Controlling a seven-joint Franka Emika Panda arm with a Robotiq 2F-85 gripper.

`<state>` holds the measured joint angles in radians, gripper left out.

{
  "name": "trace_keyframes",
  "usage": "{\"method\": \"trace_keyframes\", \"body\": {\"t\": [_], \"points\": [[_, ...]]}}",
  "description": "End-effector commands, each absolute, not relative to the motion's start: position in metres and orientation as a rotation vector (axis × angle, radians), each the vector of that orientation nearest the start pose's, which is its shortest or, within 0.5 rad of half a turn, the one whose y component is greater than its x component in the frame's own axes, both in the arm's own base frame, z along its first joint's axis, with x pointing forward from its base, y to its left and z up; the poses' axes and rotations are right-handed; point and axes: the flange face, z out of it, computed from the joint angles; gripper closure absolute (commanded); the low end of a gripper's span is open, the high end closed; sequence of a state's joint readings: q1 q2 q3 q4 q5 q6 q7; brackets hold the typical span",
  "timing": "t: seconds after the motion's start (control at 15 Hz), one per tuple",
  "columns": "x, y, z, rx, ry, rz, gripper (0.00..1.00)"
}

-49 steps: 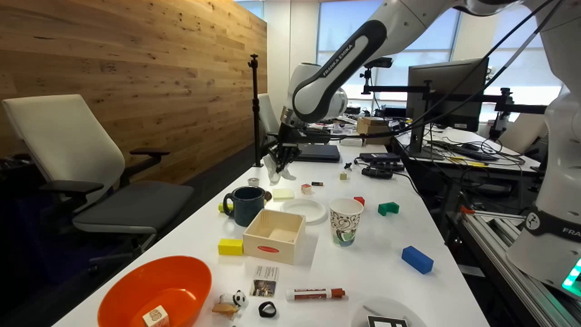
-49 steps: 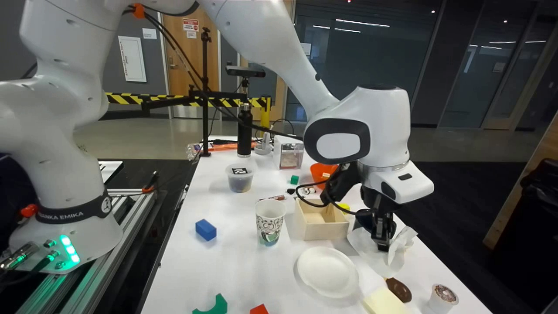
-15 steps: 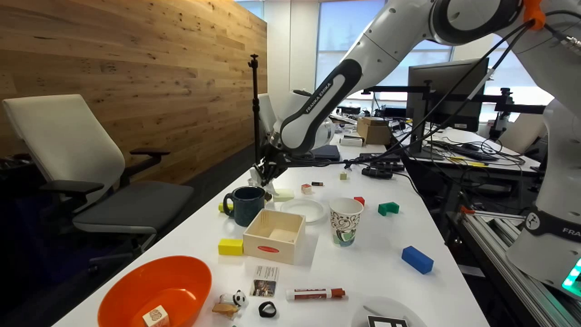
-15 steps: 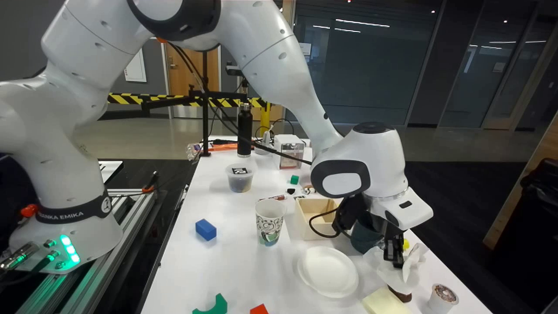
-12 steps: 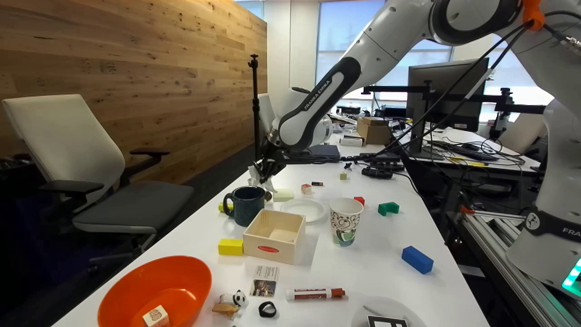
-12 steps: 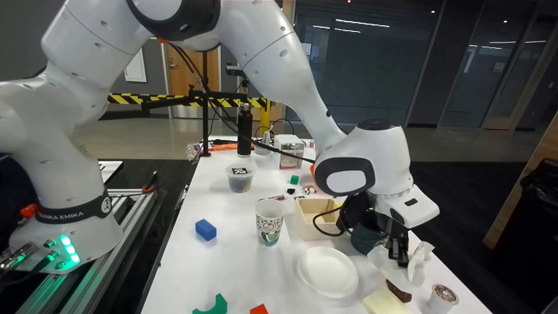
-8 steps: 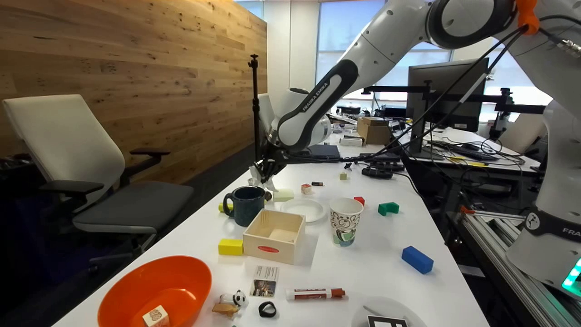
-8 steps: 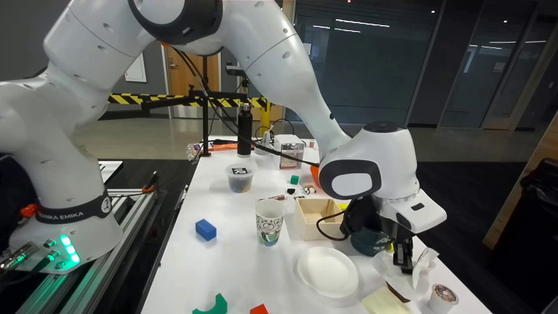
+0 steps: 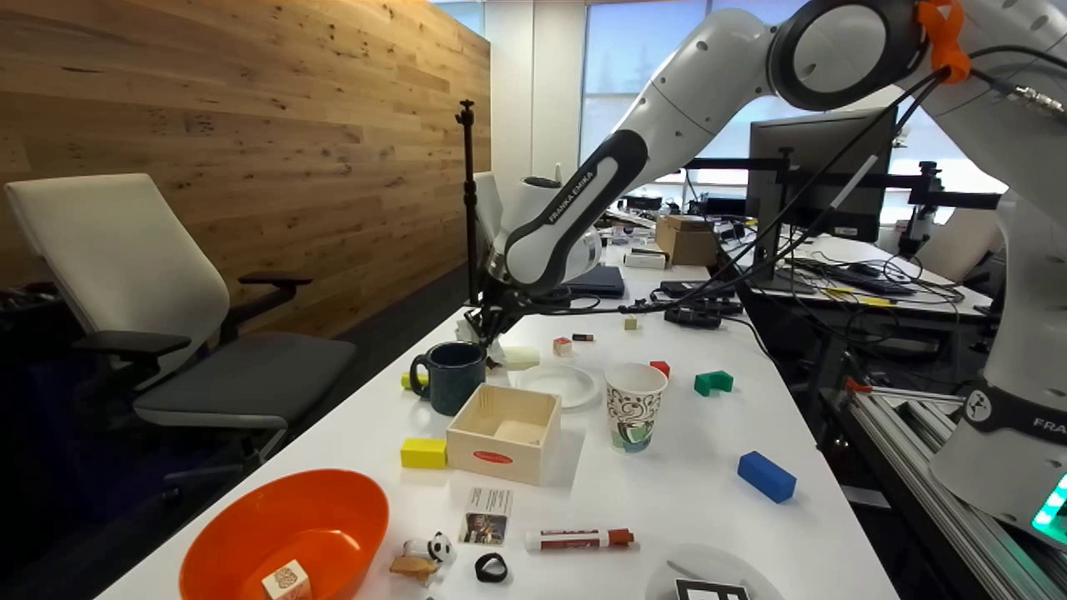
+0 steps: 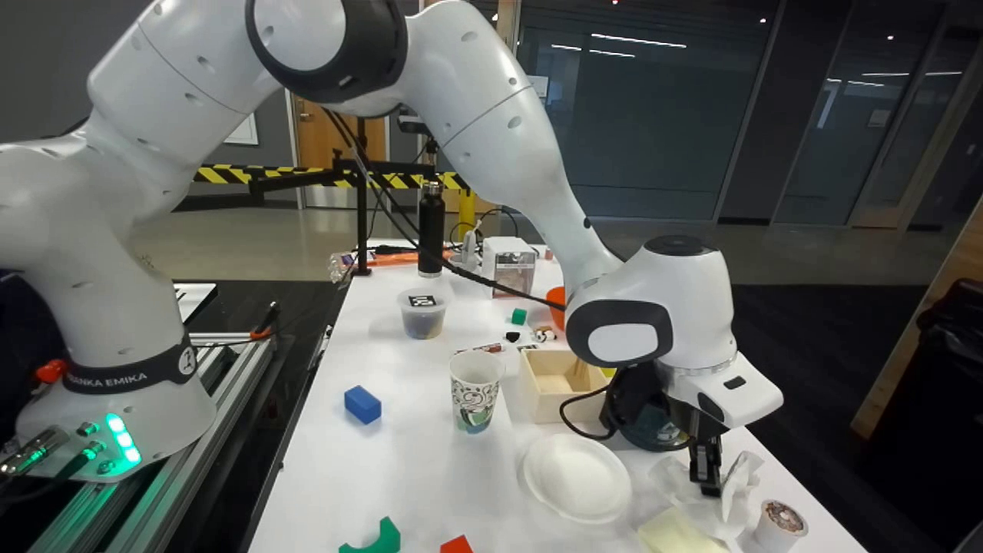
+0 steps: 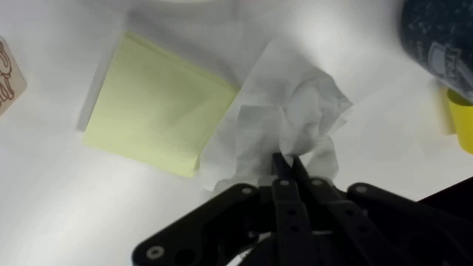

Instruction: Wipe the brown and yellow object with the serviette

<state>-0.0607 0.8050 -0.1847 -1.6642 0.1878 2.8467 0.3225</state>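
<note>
In the wrist view the white serviette hangs crumpled from my gripper, whose fingertips are pinched together on a fold of it. The same serviette shows in an exterior view, spread low at the table around my downward-pointing gripper. Its lower part seems to rest at table level, against the edge of the yellow sticky-note pad. The brown and yellow object is hidden in the wrist view, apparently beneath the serviette.
A dark mug stands close to my gripper, with a yellow block by it. A white plate, a small white pod, a wooden box and a paper cup are nearby. Letter cube lies past the pad.
My gripper has come down and towards the sticky-note pad, carrying the serviette. The brown and yellow object, seen beside the pad earlier, is now covered by the serviette in an exterior view.
</note>
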Motion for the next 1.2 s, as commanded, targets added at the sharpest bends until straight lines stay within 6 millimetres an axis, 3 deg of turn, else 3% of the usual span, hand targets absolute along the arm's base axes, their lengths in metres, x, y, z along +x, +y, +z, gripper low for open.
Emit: {"method": "trace_keyframes", "body": {"t": [0.0,0.67,0.87,1.13], "points": [[0.697,-0.160,0.177,-2.996,0.923,-0.610,0.99],[0.688,-0.145,0.166,-3.132,0.599,-0.630,0.99],[0.691,-0.146,0.169,-3.100,0.697,-0.557,0.99],[0.693,-0.154,0.176,-3.013,0.941,-0.303,0.99]]}}
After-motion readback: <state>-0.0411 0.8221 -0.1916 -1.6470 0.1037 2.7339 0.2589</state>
